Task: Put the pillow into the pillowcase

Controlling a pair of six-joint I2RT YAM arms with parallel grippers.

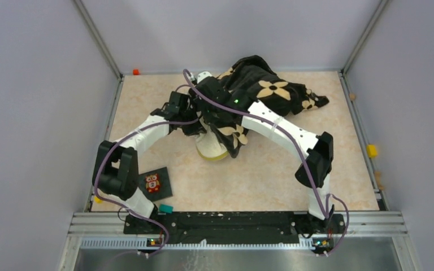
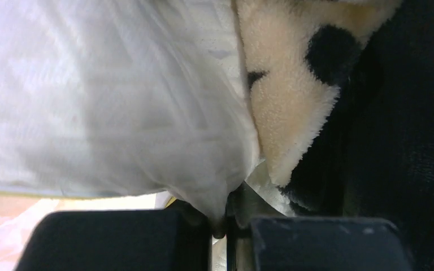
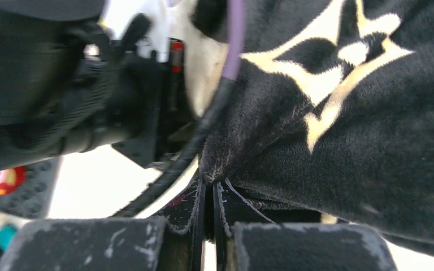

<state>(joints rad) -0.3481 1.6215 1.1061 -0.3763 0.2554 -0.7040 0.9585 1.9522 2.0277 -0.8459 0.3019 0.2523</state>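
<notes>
The black pillowcase with cream flower motifs lies bunched at the back middle of the table. One fold of it hangs down over the white pillow, whose yellow-banded end pokes out below. Both arms meet over that spot. In the left wrist view my left gripper is shut on a pinch of the pillow's white fabric, with the plush pillowcase just to its right. In the right wrist view my right gripper is shut on the edge of the pillowcase.
A small dark owl card lies near the left arm's base, with a teal block beside it. An orange block sits at the back left corner and a yellow block on the right rim. Grey walls enclose the table.
</notes>
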